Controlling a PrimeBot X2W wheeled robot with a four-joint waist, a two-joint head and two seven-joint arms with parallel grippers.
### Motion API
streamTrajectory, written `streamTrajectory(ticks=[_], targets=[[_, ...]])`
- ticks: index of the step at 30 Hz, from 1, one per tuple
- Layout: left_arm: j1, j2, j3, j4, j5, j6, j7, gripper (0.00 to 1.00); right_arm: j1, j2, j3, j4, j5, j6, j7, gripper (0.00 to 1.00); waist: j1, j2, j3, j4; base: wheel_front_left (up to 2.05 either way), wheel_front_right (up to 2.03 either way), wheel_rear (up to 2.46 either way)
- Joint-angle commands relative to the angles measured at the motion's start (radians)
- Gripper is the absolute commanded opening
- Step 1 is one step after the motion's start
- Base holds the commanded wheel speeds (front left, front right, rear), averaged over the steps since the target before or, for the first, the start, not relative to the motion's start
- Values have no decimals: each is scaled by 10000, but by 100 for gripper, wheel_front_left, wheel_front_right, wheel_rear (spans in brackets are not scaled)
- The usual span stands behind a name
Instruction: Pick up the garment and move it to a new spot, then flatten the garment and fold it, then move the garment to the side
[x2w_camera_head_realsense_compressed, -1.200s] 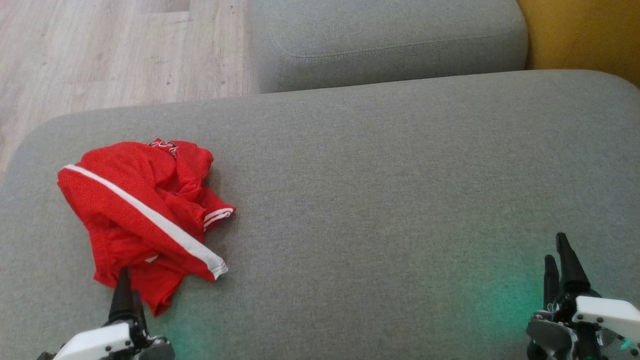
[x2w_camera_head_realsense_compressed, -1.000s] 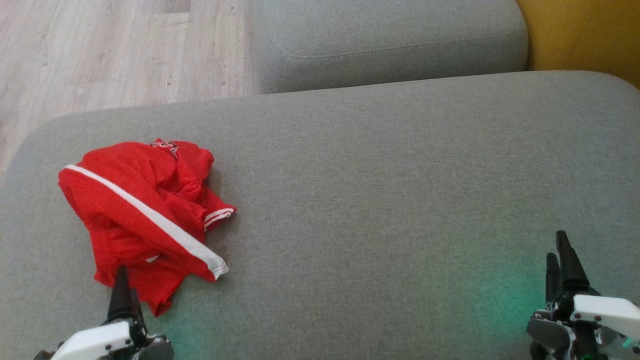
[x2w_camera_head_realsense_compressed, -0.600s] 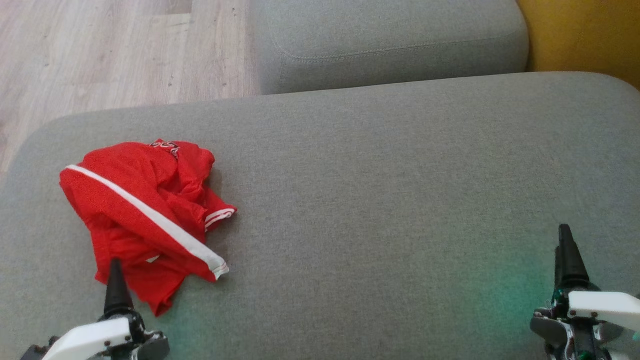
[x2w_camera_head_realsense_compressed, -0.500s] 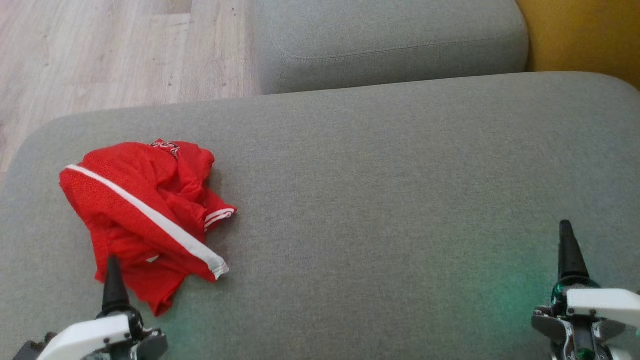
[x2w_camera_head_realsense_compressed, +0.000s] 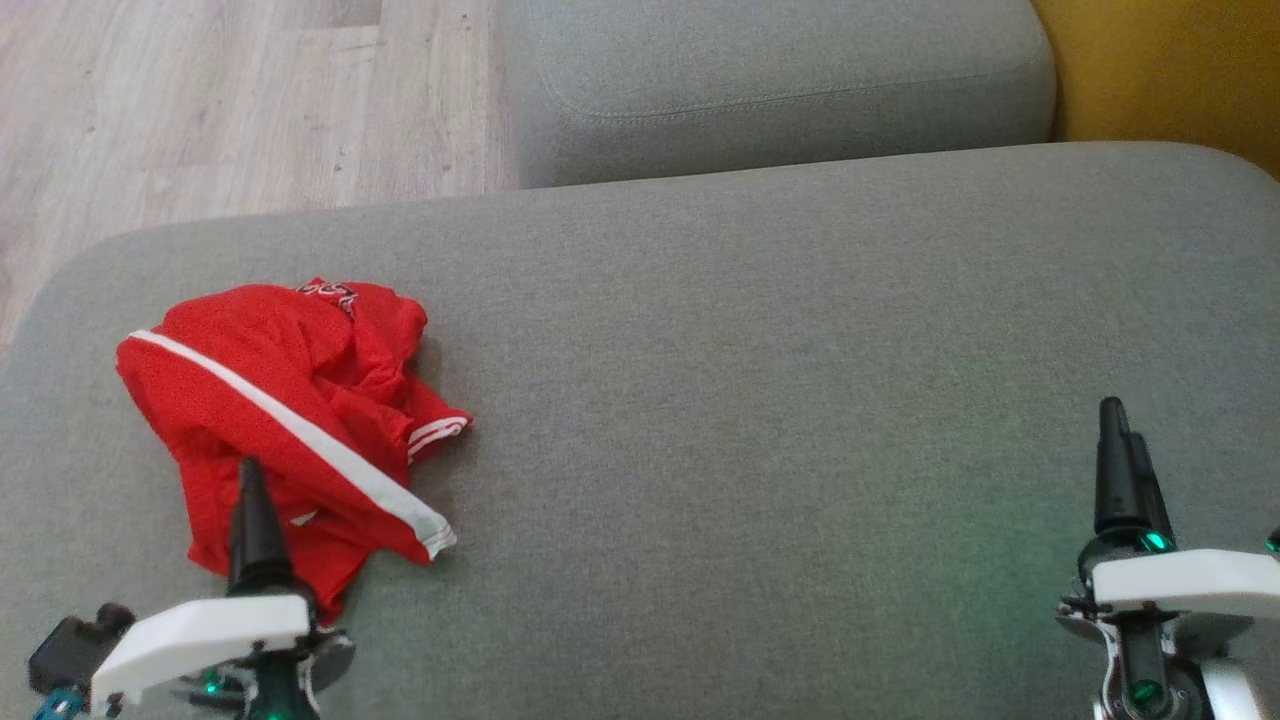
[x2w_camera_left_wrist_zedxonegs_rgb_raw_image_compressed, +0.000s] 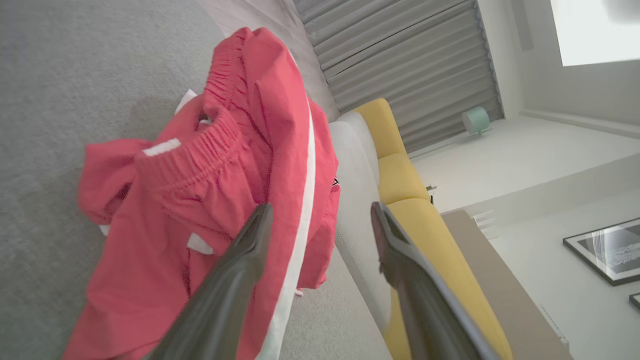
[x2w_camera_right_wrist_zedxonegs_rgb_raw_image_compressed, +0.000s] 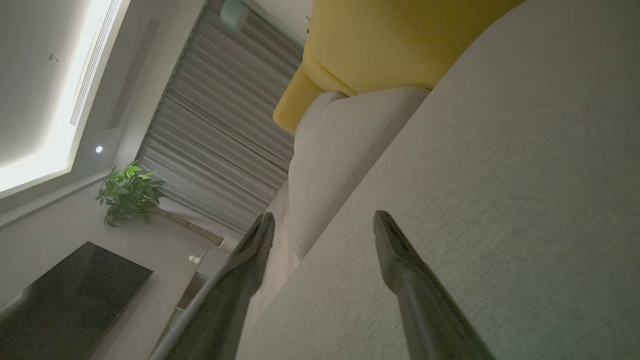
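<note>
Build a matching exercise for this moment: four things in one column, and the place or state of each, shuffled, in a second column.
Column one:
1. garment
2. left gripper
3. right gripper
4. wooden floor

Column two:
A. jaws open over bare grey cushion
B. beyond the cushion, upper left in the head view
C. crumpled, red with a white stripe
D. jaws open, close to the garment's near edge

Pairs: 1-C, 2-D, 3-A, 4-B.
</note>
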Motion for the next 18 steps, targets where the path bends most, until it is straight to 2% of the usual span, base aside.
streamTrajectory(ticks=[1, 18], targets=[[-420, 67, -37, -501, 399, 55, -102, 100, -305, -58, 159, -485, -440, -3, -154, 100, 0, 0, 2, -6, 0, 0, 0], [-615, 76, -1728, -516, 4231, 156, -601, 100, -218, -69, 619, -887, -3417, -4, -654, 100, 0, 0, -13, -39, 0, 0, 0]])
